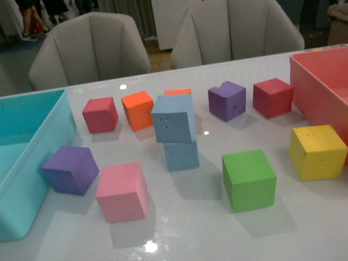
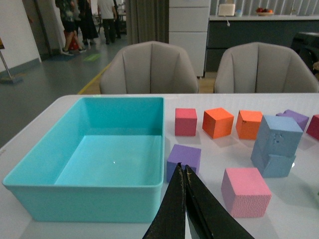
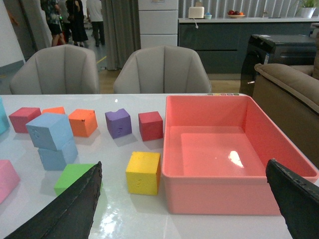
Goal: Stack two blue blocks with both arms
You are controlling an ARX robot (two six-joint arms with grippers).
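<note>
Pale blue foam cubes (image 1: 176,130) sitting stacked, top one twisted; looking light, squashy, so pinching flat sides. Left end effector (image 2: 185,172) pressed together, right end effector (image 3: 184,194) spread apart.

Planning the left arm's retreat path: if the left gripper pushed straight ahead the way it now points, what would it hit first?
Can't be said for sure. In line with it is the purple cube, directly beyond the shut left gripper, beside the turquoise bin. Depth is unclear; how high the tips ride above the table cannot be told, so whether it would hit the cube or pass over is open.
</note>
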